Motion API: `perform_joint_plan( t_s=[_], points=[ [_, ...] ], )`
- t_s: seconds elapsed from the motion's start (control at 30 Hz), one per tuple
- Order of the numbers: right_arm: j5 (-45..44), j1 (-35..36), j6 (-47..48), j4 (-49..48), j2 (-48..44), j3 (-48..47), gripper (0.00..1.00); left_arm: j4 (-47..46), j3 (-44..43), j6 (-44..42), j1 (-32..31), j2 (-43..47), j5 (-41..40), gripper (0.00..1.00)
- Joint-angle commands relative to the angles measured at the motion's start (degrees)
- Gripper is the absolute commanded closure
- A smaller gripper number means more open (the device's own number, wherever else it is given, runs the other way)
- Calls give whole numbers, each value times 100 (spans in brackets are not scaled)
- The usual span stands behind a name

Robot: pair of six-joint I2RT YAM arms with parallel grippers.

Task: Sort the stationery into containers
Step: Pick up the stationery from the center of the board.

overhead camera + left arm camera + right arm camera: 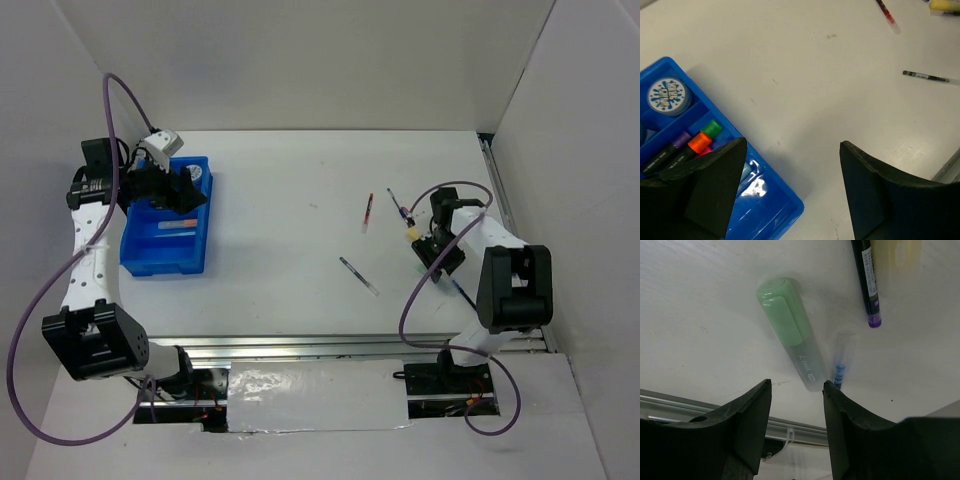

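Right claw (795, 386) sits low over the counter (280, 200) on the right side, jaws about half apart, gripping nothing yet. Green highlighter (787, 335) lies flat with only its tail end between the fingertips. It's skewed across the gap and crowds one finger, with clear space on the other side. Clear blue-tipped pen (842, 360) lies just beside that same finger. Dark pen with purple end (867, 285) is a bit farther off.

Left claw (792, 145) is wide open and empty at far left, straddling the right edge of the blue tray (785, 200). One finger is over the tray, the other over bare counter. Tray holds a small round tub plus green, orange and purple markers. Red pen (887, 14) and thin dark pen (925, 76) lie loose mid-counter, well apart from the tray.

Risks as I read it:
- Closing on the tail alone: round barrel, skewed to the jaws, likely to pivot or squirt out.
- Finger next to the blue-tipped pen may nudge it or pinch both.
- End grip lets the marker droop in transit; could clip the tray wall.
- Left claw over the tray blocks delivery; arms could meet.
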State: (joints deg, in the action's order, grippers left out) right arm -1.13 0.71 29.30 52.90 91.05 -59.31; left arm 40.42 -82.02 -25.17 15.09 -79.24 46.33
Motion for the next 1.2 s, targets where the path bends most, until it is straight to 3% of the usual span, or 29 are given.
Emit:
perform_joint_plan(
  t_s=[0.0, 0.23, 0.4, 0.6, 0.7, 0.73, 0.77, 0.9, 0.97, 1.0, 1.1, 1.17],
  points=[
    [-151, -36, 137, -429, 132, 51, 47, -624, 160, 355, -6, 286, 333, 13],
    [-151, -1, 146, -720, 449, 147, 48, -597, 239, 389, -15, 234, 404, 13],
    [-160, 87, 164, -852, 739, 209, 50, -983, 449, 855, -32, 321, 333, 14],
    [-160, 201, 243, -931, 862, 358, 55, -1300, 740, 830, -103, 594, 175, 14],
    [-125, 298, 278, -896, 853, 359, 67, -1221, 696, 794, -112, 612, 122, 14],
    [-116, 394, 278, -861, 819, 315, 78, -1204, 687, 820, -112, 612, 122, 14],
    [-90, 438, 261, -730, 784, 167, 82, -1186, 670, 890, -112, 612, 122, 15],
    [891, 772, 191, -185, 319, -545, 92, -1370, 687, 1294, -103, 804, 122, 13],
    [1349, 1009, 24, 53, 63, -1221, 95, -1589, 801, 1925, -94, 936, 122, 7],
    [1891, 1088, -281, 97, 10, -1476, 100, -1886, 975, 2154, -103, 1076, 148, 5],
    [2676, 1370, -1141, 97, 27, -2504, 100, -2562, 1449, 3121, -269, 1392, 255, 8],
    [3362, 1580, -1844, -104, 194, -3085, 100, -2802, 1731, 3525, -734, 1543, -234, 11]
  ],
)
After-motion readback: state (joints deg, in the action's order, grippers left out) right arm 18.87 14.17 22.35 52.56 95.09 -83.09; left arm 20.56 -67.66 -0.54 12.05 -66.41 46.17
